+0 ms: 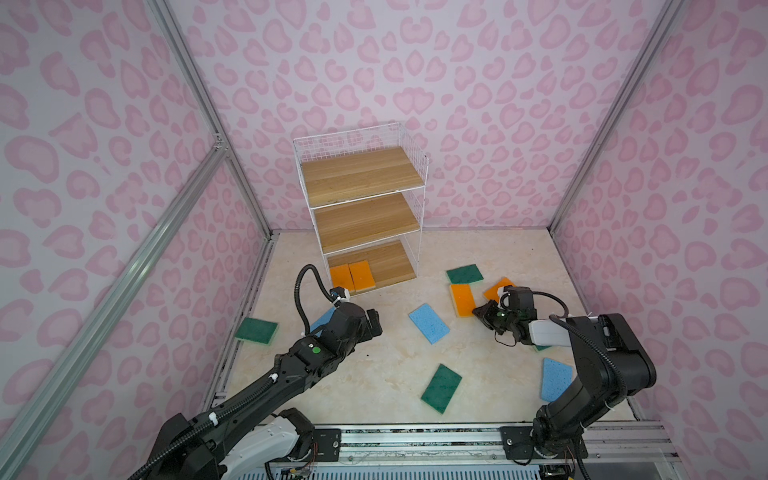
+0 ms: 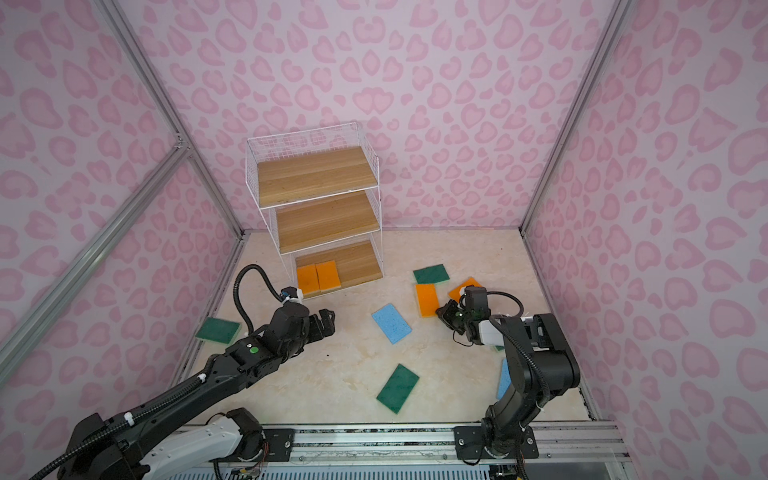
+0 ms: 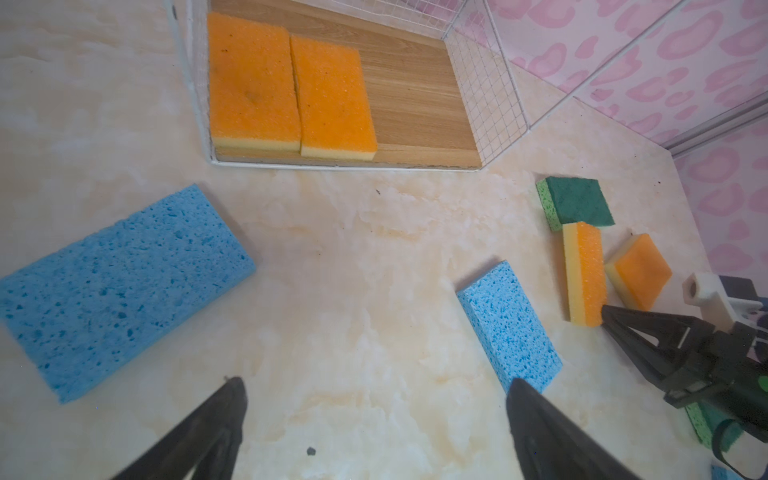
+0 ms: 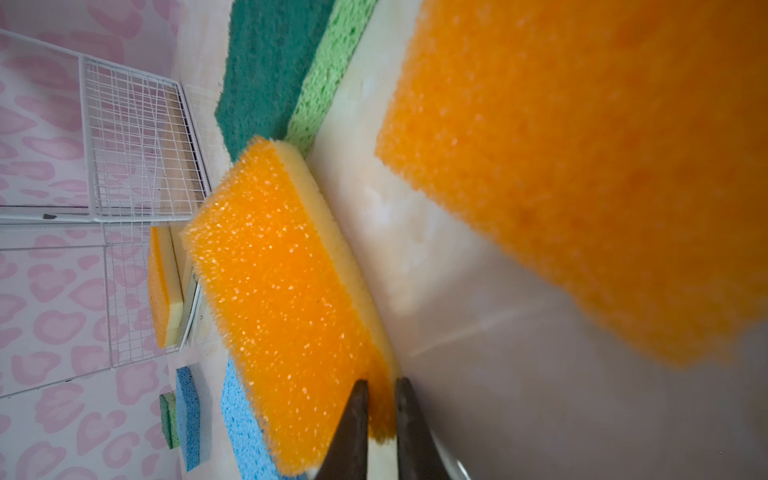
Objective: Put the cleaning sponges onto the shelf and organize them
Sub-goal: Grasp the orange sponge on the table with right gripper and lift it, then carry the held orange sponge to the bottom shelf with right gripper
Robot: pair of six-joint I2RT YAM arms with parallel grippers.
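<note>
The shelf, a white wire rack with wooden boards, stands at the back. Two orange sponges lie side by side on its bottom board. Right of it, an orange sponge lies on the floor, and my right gripper is closing on its near end. My left gripper hangs open over bare floor in front of the shelf, holding nothing. A blue sponge lies between the two grippers.
Loose on the floor are another orange sponge, green sponges and blue sponges. Patterned walls enclose the floor on three sides. A metal rail runs along the front.
</note>
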